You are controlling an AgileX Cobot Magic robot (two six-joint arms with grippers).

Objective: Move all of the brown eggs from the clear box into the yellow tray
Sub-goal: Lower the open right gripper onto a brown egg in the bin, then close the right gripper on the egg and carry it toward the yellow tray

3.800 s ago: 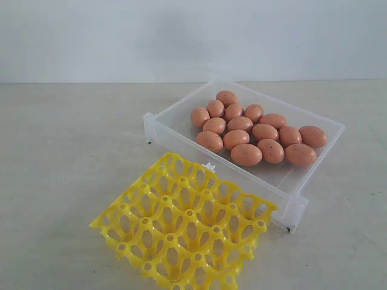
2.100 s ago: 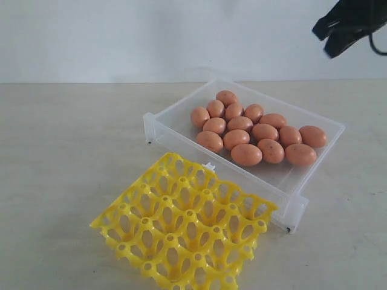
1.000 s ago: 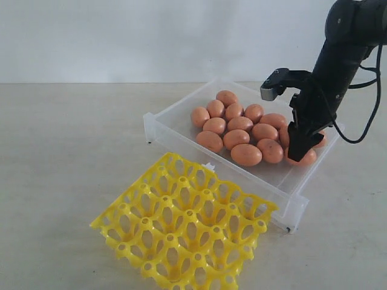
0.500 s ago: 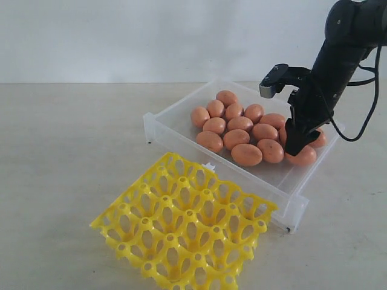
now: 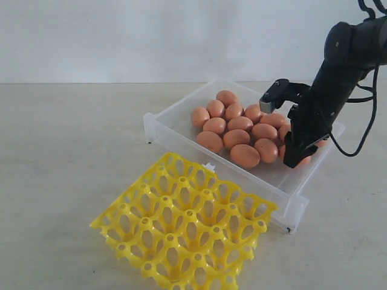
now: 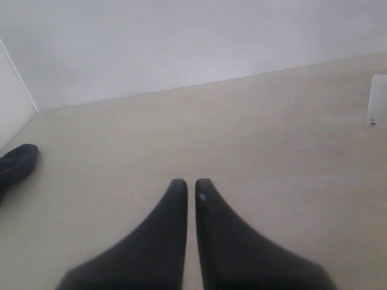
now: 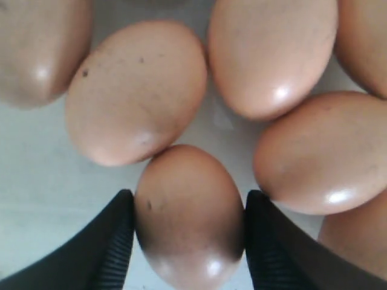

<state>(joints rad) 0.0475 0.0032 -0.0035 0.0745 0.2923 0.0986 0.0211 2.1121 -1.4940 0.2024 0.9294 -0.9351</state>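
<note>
Several brown eggs (image 5: 240, 124) lie clustered in the clear box (image 5: 181, 107) at the back right. In front of it, on the table, the yellow tray (image 5: 181, 225) has nothing in its cups. My right gripper (image 5: 294, 158) reaches down into the right end of the box. In the right wrist view its two fingers (image 7: 118, 235) press on both sides of one brown egg (image 7: 188, 217), with other eggs (image 7: 136, 90) close around it. My left gripper (image 6: 190, 182) is shut on nothing over bare table and does not appear in the exterior view.
The light table (image 5: 72, 151) stretches to the left of the box and tray, and a white wall stands behind it. In the left wrist view a pale box corner (image 6: 377, 99) shows at one edge and a dark object (image 6: 17, 164) at the other.
The right arm came into view from the upper right and went down into the box. Over the last half second it sank lower and its fingers closed on an egg.
</note>
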